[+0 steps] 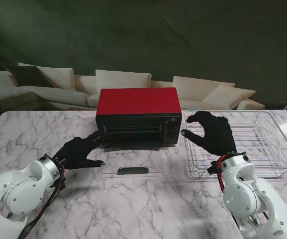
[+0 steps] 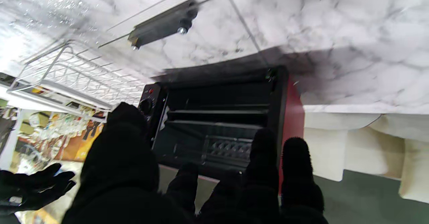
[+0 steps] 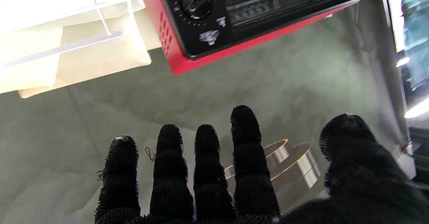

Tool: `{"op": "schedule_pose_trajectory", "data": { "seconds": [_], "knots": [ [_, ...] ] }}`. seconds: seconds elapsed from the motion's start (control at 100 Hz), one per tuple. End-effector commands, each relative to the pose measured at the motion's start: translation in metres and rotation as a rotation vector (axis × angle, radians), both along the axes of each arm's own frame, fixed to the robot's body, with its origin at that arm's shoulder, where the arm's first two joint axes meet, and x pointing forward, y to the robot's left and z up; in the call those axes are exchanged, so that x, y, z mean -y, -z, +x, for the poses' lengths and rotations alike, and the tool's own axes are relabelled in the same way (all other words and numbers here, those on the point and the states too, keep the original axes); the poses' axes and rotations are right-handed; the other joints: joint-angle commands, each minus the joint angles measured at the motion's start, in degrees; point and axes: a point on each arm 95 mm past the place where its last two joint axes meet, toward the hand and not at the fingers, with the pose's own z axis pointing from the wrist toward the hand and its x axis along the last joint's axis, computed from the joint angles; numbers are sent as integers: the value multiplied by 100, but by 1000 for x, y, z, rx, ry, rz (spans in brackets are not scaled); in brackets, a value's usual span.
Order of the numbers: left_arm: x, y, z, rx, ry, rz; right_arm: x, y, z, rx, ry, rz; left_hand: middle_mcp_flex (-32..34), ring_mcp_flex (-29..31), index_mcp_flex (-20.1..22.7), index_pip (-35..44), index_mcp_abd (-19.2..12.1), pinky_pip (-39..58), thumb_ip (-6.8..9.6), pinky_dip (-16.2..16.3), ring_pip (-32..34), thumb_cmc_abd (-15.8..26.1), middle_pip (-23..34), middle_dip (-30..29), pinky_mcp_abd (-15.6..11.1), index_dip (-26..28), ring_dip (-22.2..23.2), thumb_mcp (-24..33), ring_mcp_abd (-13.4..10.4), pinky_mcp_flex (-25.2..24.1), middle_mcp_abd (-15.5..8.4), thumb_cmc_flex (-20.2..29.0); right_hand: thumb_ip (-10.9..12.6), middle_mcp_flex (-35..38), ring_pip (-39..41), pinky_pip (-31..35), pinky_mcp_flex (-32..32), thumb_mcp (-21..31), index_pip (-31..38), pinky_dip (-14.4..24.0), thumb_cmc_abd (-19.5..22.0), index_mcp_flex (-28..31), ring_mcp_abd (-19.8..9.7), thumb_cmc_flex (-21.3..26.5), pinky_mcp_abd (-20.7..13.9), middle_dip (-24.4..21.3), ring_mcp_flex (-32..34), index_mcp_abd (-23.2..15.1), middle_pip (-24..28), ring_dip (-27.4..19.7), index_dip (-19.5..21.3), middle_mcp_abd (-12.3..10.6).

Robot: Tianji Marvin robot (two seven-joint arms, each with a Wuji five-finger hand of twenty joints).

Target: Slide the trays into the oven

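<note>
red oven [image 1: 139, 101]: door down, white writing by its knob too blurry to read | left hand [image 1: 81, 151]: beside oven, fingers apart, empty | right hand [image 1: 212, 133]: beside oven over wire tray [image 1: 262, 144], fingers apart, empty

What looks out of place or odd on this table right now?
Nothing is spilled or damaged. The red toaster oven stands square with its glass door lying open flat on the marble. The wire rack tray still sits outside, on its right, under the open right hand.
</note>
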Motion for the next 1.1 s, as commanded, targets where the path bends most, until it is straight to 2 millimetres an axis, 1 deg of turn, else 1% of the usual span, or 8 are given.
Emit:
{"op": "schedule_pose_trajectory", "data": {
  "seconds": [0.0,0.18,0.27,0.38,0.47,0.58,0.78,1.09],
  "knots": [
    [-3,18,-4,-56,-35,19,8,11,0,-26,27,2,237,125,-204,54,228,267,91,-51,175,-185,23,160,-166,-63,22,47,-77,52,155,243,51,-193,-209,-135,-143,-99,-147,-81,60,-71,-127,77,66,-45,-148,-214,-111,-82,-115,-90],
    [-9,46,-6,-116,-103,65,18,17,2,-11,67,20,802,331,315,540,725,582,178,-130,362,-159,723,938,-245,387,83,239,-109,222,-96,651,51,-212,-259,-155,-141,-75,-143,-72,65,-153,-144,67,64,-40,-140,-216,-27,-76,-128,-63],
    [-11,57,-6,-150,-117,96,20,20,2,-14,79,25,729,248,458,504,312,610,160,-135,420,-108,1115,1150,-183,412,140,233,-119,134,-373,713,50,-211,-268,-171,-159,-65,-122,-64,68,-151,-138,57,59,-35,-144,-214,7,-67,-129,-62],
    [-12,68,-4,-167,-132,146,22,24,3,-16,88,45,828,95,1236,1002,-257,599,151,-62,693,-58,1992,2223,47,746,585,217,-64,-92,-293,792,49,-228,-273,-177,-155,-52,-110,-53,61,-165,-147,55,55,-32,-152,-223,27,-57,-132,-52],
    [-13,75,-2,-171,-147,168,23,26,3,-22,91,68,778,54,1801,1482,-387,662,126,61,968,-5,2392,2898,108,1122,977,170,-94,-141,-293,774,49,-234,-275,-191,-165,-35,-100,-44,60,-181,-147,55,44,-27,-161,-215,45,-48,-136,-52],
    [-14,80,1,-176,-158,206,25,30,3,-26,95,72,698,-17,1938,1371,-555,876,100,287,1529,31,2776,3598,96,1026,1742,117,-141,-149,-336,748,46,-256,-276,-214,-172,-20,-94,-31,61,-219,-153,45,46,-20,-173,-219,63,-39,-140,-49],
    [-14,83,6,-188,-139,298,25,32,2,-24,100,89,700,7,1368,723,-1012,1381,90,762,2338,71,3239,4359,57,342,2873,92,-233,-107,-478,829,43,-273,-268,-239,-179,12,-68,-5,57,-256,-159,34,40,-7,-177,-210,98,-26,-144,-44],
    [-10,87,20,-208,-109,374,25,33,2,-27,94,96,389,-183,438,231,-1121,1270,39,853,1903,384,2477,3658,-68,-169,2685,-8,-288,-240,-445,704,37,-285,-251,-269,-179,40,-54,29,57,-330,-166,11,39,4,-182,-216,125,-13,-159,-59]
  ]
}}
